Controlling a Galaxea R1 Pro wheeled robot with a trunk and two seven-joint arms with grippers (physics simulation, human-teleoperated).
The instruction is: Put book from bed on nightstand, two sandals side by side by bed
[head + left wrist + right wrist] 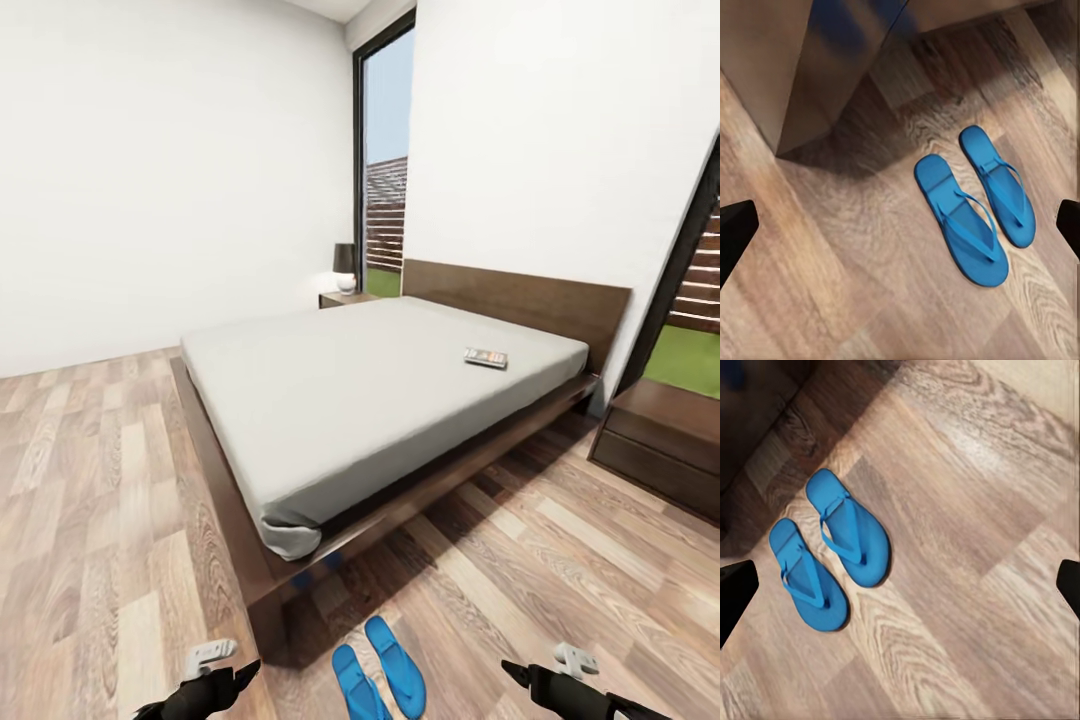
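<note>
Sandals (pixel 380 672) lie side by side on the floor (pixel 90 520) at the bed's (pixel 380 390) foot corner; left gripper (pixel 226 682) and right gripper (pixel 528 676) spread, empty. Book (pixel 486 357) far up the mattress: thin, light, stiff, likely slippery, so pinch an edge

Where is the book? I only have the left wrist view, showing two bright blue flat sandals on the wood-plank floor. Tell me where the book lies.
Observer: The small thin pale-covered paperback book lies flat on the pale grey mattress of the large dark wooden bed. It is close to the headboard, on the side to the robot's right.
Operator: Name a nightstand I can carry it to.
Observer: A small dark wooden nightstand stands past the bed's far side, beside the tall dark-framed window. A dark-shaded lamp sits on top of it.
</note>
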